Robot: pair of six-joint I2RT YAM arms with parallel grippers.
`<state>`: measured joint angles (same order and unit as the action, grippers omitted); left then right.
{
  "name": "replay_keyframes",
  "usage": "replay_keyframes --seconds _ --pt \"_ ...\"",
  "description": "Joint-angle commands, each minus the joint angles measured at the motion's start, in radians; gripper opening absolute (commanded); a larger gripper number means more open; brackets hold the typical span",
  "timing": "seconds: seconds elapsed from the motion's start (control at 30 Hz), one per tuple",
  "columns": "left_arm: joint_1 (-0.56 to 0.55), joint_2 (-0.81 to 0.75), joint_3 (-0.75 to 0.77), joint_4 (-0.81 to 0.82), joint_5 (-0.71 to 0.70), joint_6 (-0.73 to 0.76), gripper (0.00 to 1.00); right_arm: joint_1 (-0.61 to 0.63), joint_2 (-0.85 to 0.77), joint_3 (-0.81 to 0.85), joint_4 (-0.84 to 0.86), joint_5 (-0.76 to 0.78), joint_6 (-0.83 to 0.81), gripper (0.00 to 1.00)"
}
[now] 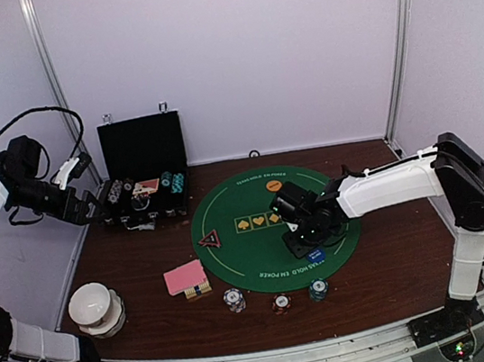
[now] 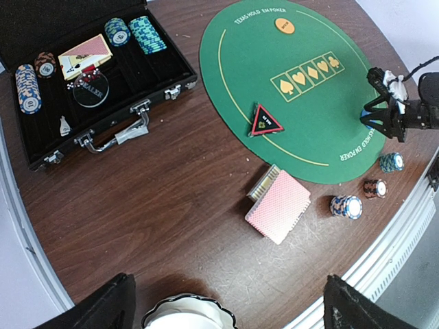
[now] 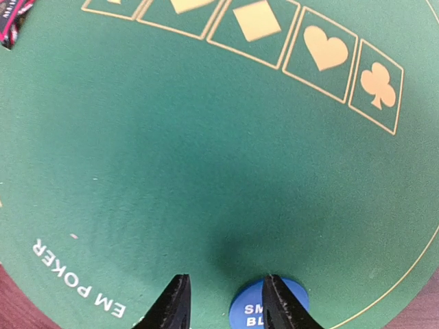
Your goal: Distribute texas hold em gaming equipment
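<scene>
At upper left the left gripper hovers spread wide beside the case; right of centre the right gripper, fingers partly apart and pinching nothing, sits low over the mat, where the blue disc lies partly under one fingertip, which could drag it off the edge.

Top external looks down from above the near edge over the whole surface. Left wrist looks from high at the left, sharing the green mat. Right wrist sits close above that mat, seemingly by the blue disc
</scene>
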<state>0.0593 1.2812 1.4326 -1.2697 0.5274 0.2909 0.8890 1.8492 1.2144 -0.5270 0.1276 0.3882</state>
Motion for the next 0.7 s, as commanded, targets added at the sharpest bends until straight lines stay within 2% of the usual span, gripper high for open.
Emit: replay_keyframes --seconds 0.0,0.47,0.67 --pt "0.005 -0.023 0.0 0.002 0.01 0.016 0.97 -0.026 0.027 -0.013 0.002 0.006 -0.004 0.4" --pt "0.005 -0.019 -0.003 0.002 0.014 0.014 0.98 -0.058 0.02 -0.105 0.041 -0.045 0.015 0.37" --pt "0.005 -0.019 0.0 0.002 0.015 0.014 0.98 -0.048 -0.064 -0.107 -0.022 -0.049 0.002 0.38"
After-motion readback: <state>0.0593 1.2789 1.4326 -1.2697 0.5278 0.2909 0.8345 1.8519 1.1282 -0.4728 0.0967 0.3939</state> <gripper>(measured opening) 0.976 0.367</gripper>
